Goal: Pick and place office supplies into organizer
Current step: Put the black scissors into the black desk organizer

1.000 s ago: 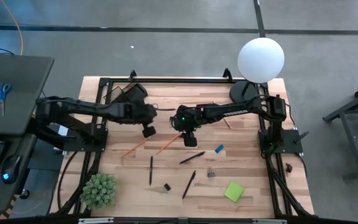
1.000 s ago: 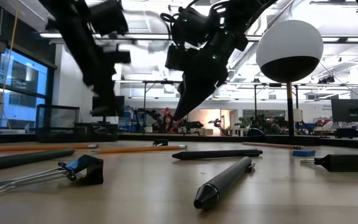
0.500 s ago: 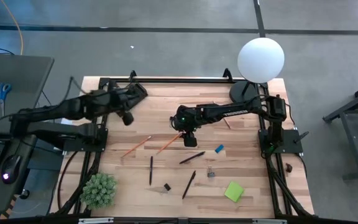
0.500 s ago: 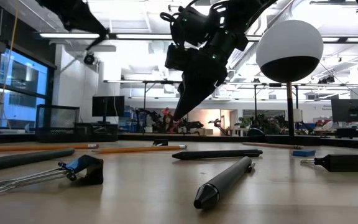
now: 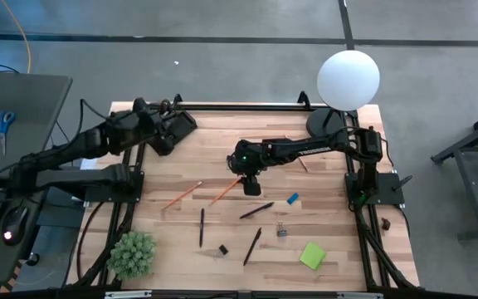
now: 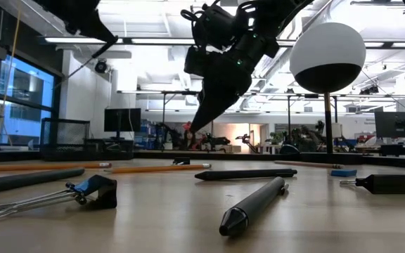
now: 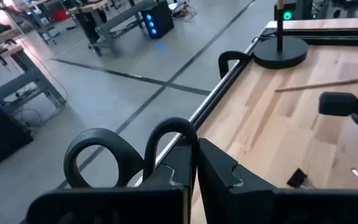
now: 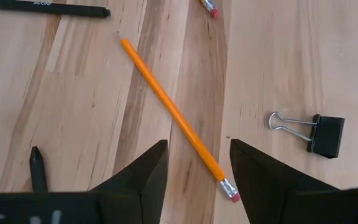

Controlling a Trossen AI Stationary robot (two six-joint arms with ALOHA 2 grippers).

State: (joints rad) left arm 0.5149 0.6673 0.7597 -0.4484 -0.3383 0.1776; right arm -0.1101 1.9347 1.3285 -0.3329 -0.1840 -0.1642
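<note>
Since a moment ago the left arm has swung away from the middle of the bench (image 5: 330, 232) to its far left corner, and the left hand (image 5: 161, 143) now sits over the black organizer (image 5: 181, 124) there. Its fingers are pressed shut on the small scissors (image 7: 129, 158), whose two black finger loops stick out past the fingertips in the left wrist view.

The right hand (image 5: 252, 184) has hardly moved. It hangs above the centre of the bench with its fingers (image 8: 263, 180) spread apart and nothing between them. Directly beneath the gap lies an orange pencil (image 8: 176, 118). Its long axis runs on a slant to the opening, and its pink eraser end rests just beside one fingertip. From above, this pencil (image 5: 225, 192) slopes from near the hand toward the front left corner, and a second orange pencil (image 5: 181, 196) lies roughly parallel further left.

Judging by this, the right hand is the nearer one for the pencil and would need a slight turn to close squarely across its shaft. A black binder clip (image 8: 319, 134) lies close by on the far side of the pencil. Black pens (image 5: 256, 210), a blue eraser (image 5: 293, 198) and a green sticky-note pad (image 5: 312, 255) lie toward the front right.
</note>
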